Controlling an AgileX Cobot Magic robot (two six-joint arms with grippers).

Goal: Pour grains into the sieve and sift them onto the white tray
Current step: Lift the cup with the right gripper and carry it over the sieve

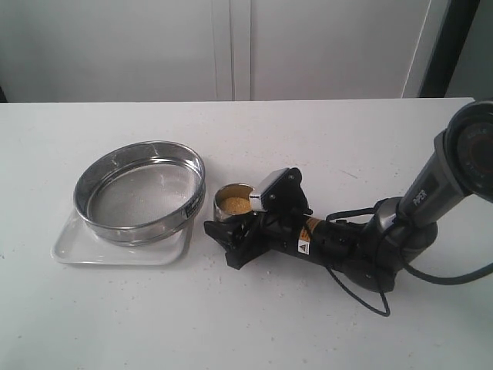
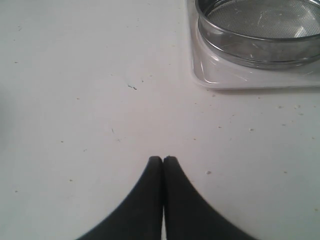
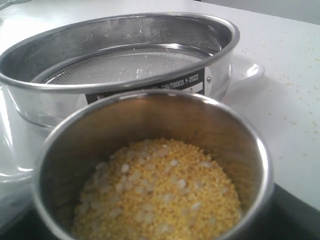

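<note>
**Cup between my fingers, sieve waiting just beyond**

My right hand lies low on the worktop with the small steel cup set between its fingers. I cannot tell whether they are pressing its wall or only flanking it. The cup stands upright. Inside it the grains, fine yellow ones mixed with bigger whitish ones, fill only the lower part, so none has gone over.

I judge the cup to be stiff, smooth and rather slippery, and light with this little load. I would squeeze it on opposite sides of the wall, below the rim, and firmly, since polished steel may twist in the grip once I tip it. The grains are loose and should run all at once, so a slow tilt seems wise.

Just past the cup, nearly touching it, stands the sieve, its black label facing my right hand and its mesh bare as far as I can see. It rests on the white tray, which shows beneath it at the corners. The ring looks rigid but the mesh is thin; for sifting I would take it by the wall.

My left hand is clenched on nothing and hangs over bare worktop, with a tray corner and the sieve farther ahead of its fingertips.
</note>
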